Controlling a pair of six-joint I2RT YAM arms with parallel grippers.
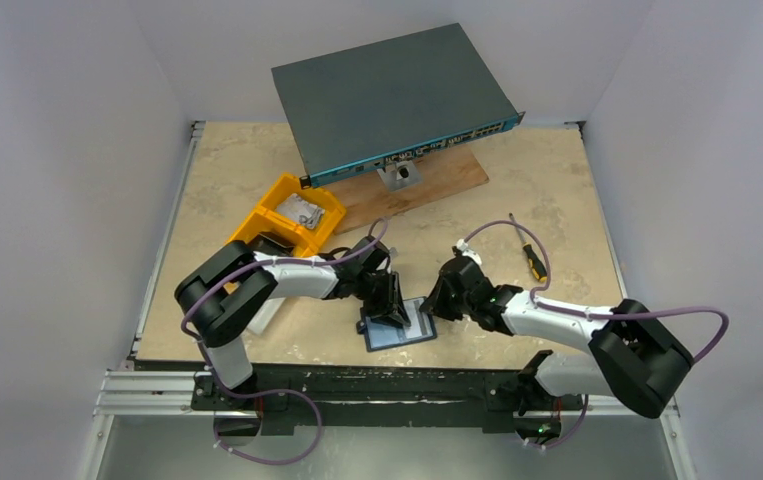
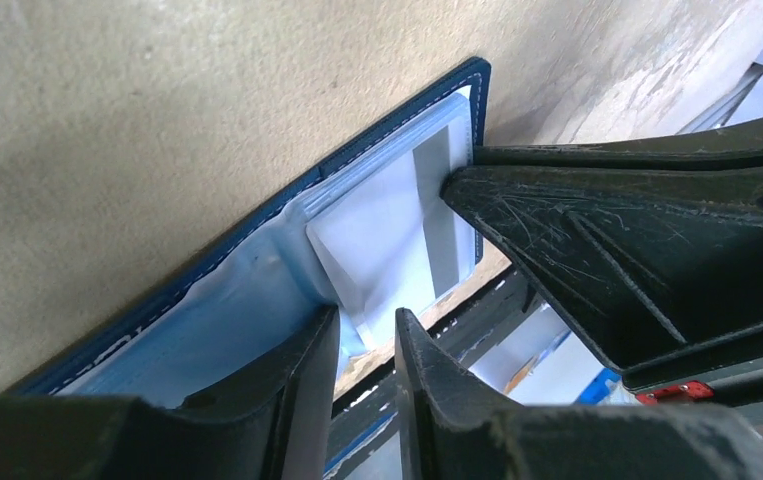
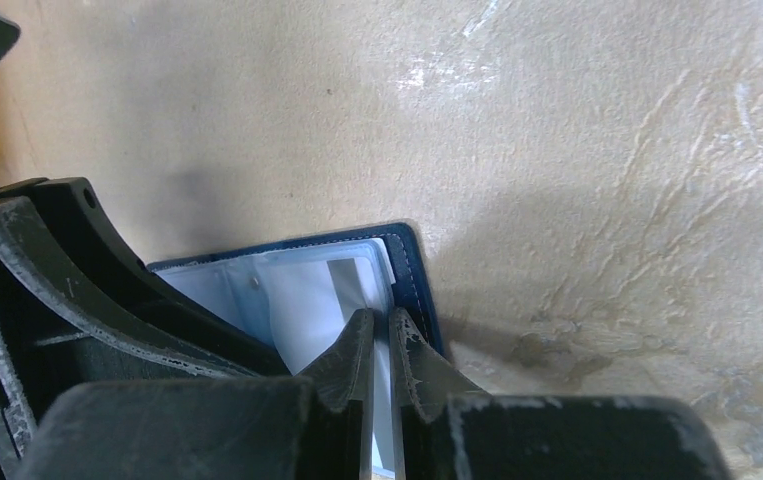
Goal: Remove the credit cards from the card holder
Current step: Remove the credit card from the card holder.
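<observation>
The navy card holder [image 1: 404, 333] lies open and flat on the mottled beige table [image 1: 557, 190], close to the near edge and between the two arms, its clear sleeves facing up. The left gripper [image 2: 365, 318] comes in over the holder's left half with its jaws a narrow gap apart. The lower corner of a pale credit card [image 2: 382, 245] with a grey stripe sits right at the mouth of that gap, not visibly pinched. The card lies skewed on the sleeves of the right half, and whether it is still tucked inside one cannot be told. The right gripper [image 3: 379, 320] has its jaws drawn together with only a slit between them. Its tip rests on the sleeved page at the card's striped end, just inside the holder's stitched right edge. Farther back on the table, left of centre, stands a yellow bin [image 1: 275, 213] holding a crumpled silvery item. Behind it a grey network switch [image 1: 387, 95] sits tilted over a wooden board [image 1: 442, 178], and a screwdriver [image 1: 535, 262] with a yellow-and-black handle lies well off to the right.
</observation>
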